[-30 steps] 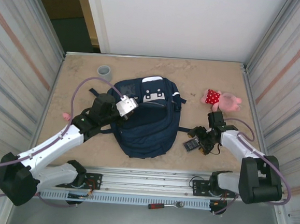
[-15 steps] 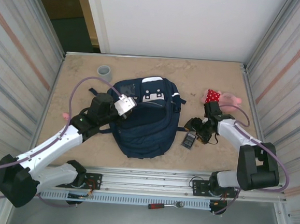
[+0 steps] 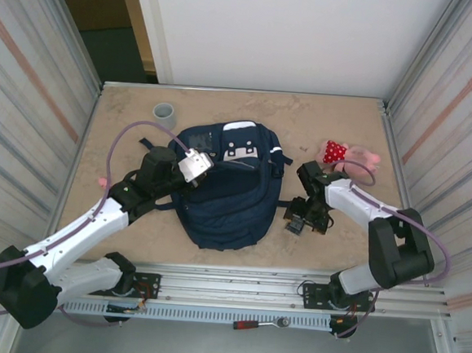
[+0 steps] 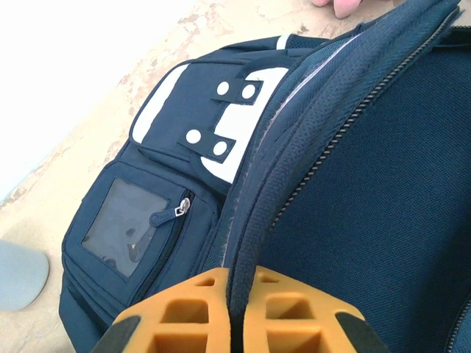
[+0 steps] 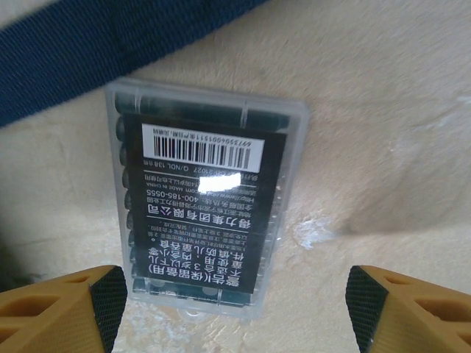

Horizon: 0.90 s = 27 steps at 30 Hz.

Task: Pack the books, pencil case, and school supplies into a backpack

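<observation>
Left gripper (image 4: 234, 309) pinches backpack (image 4: 383, 191) rim; right gripper (image 5: 235, 305) spread over supply box (image 5: 202, 213), barcode legible from wrist.

Both arms are white shells with chunky black joints. A mauve cable (image 3: 151, 123) arcs off the left arm (image 3: 76, 233) toward 12 o'clock, and another trails off the right arm (image 3: 356, 204) toward 4 o'clock. A silver camera block (image 3: 194, 165) caps the left wrist. The jaws are orange-yellow with hollow ribbed cells, the right pair with black pads (image 5: 109, 301).
</observation>
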### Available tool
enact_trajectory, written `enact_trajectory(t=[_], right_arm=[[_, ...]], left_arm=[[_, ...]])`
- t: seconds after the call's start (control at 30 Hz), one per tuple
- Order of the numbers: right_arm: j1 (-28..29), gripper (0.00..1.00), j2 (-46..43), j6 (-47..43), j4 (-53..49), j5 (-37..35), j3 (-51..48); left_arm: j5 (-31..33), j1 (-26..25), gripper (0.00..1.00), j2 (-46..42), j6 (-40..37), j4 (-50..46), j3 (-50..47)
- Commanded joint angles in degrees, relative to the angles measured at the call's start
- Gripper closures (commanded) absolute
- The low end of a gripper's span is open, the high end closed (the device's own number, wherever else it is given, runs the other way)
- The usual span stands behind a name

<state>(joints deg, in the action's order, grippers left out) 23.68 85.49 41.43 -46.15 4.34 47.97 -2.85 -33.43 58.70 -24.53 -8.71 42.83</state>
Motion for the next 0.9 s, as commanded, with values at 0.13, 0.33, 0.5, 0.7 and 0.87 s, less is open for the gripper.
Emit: enact_trajectory(t=[0.13, 0.33, 0.5, 0.7, 0.87], right_arm=[[2.2, 0.22, 4.3, -0.7, -0.4, -0.9, 2.7], [1.9, 0.27, 7.2, -1.7, 2.2, -1.0, 1.8], [0.2, 0.41, 10.6, -3.7, 4.0, -0.3, 1.3], [0.0, 0.48, 7.7, -3.6, 3.7, -1.6, 0.7], [0.5, 0.51, -0.5, -3.5, 4.8, -2.7, 0.0]], left_arm=[[2.0, 0.7, 0.96, -2.7, 0.9, 1.4, 0.3], [1.9, 0.8, 0.96, -2.7, 0.9, 1.6, 0.2], [1.7, 0.7, 0.96, -2.6, 1.0, 1.4, 0.3], [1.6, 0.7, 0.96, -3.0, 0.9, 1.1, 0.6], [0.8, 0.7, 0.96, -3.1, 1.6, 1.0, 1.0]])
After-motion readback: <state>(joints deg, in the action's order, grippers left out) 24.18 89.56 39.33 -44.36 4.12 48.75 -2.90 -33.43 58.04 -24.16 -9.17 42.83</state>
